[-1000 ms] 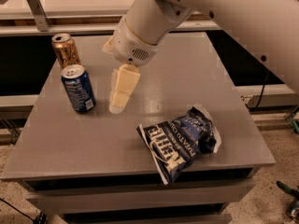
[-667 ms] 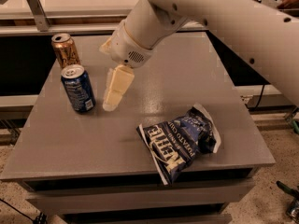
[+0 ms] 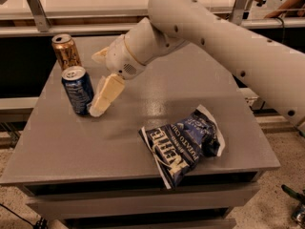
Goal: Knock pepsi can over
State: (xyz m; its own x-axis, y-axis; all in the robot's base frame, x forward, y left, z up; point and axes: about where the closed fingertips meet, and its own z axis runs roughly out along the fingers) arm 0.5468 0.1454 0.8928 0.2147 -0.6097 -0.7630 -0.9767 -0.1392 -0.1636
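Blue pepsi can [image 3: 77,90] upright, claw [image 3: 102,98] just beside

chip bag [image 3: 183,144]: "Kettle", "Potato Chips".
pepsi can [image 3: 77,89]: print too small to read.
my gripper [image 3: 101,101]: just beside pepsi can.

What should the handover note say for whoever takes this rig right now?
Tool: angled down toward the table, tip low beside the pepsi can on the side facing the chip bag. Cannot tell whether it touches the can.
Pepsi can: upright near the table's left edge as seen, with the gold can upright just behind it.
Done: approach to the can.
Left: the knock itself. A sideways push away from the chip bag looks likely to tip it; keep clear of the gold can.
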